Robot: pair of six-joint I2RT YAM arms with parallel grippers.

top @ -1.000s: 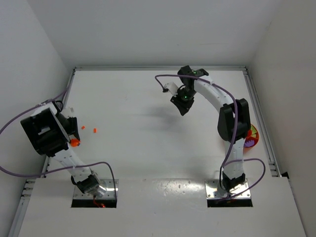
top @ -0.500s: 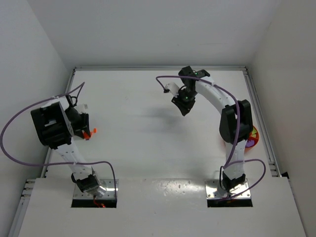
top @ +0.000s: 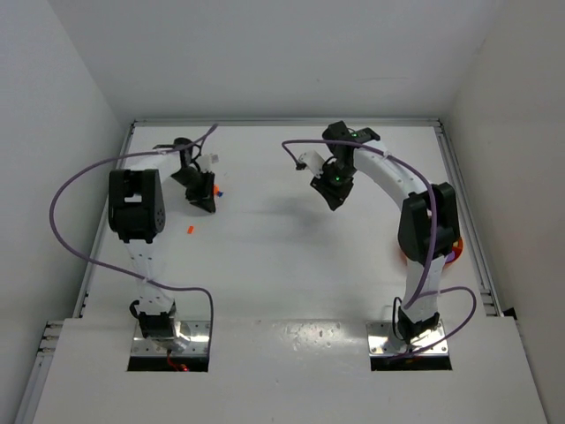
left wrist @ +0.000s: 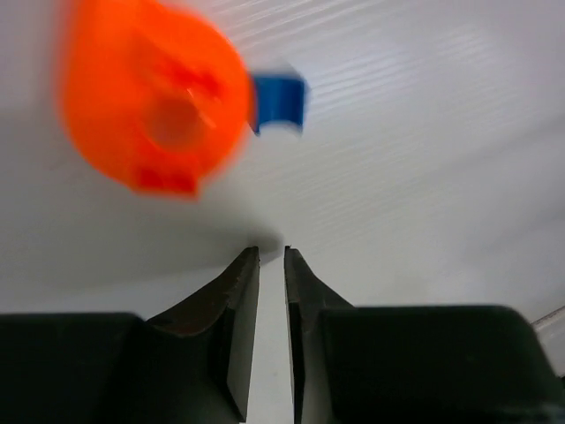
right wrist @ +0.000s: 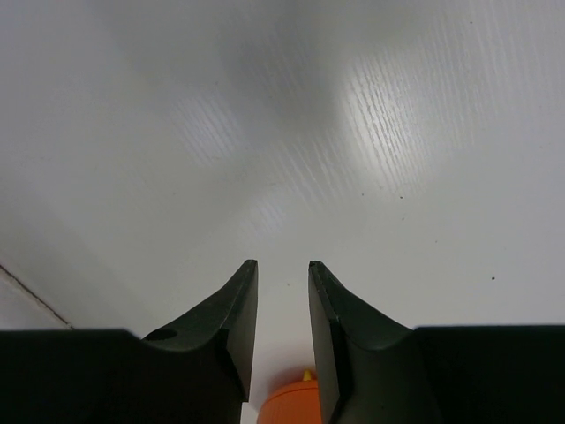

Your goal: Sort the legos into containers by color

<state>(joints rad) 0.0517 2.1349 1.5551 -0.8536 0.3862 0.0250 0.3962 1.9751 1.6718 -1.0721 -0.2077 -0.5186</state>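
Note:
My left gripper (top: pixel 199 191) is over the far left of the table. In the left wrist view its jaws (left wrist: pixel 271 253) stand almost together with nothing between them. Just beyond the tips lie a blurred round orange lego (left wrist: pixel 154 97) and a small blue lego (left wrist: pixel 278 99), which also shows from above (top: pixel 220 190). Another orange lego (top: pixel 190 230) lies nearer me. My right gripper (top: pixel 334 190) hovers mid-table, its jaws (right wrist: pixel 282 265) a little apart and empty. The orange bowl (top: pixel 452 247) is mostly hidden behind the right arm.
White walls close the table at the left, back and right. A purple cable loops from each arm. An orange shape with a yellow bit (right wrist: pixel 296 402) shows at the bottom edge of the right wrist view, between the fingers.
The left arm has swung from the left table edge up and rightwards to the far left area, near the blue lego. The right gripper has shifted only slightly.

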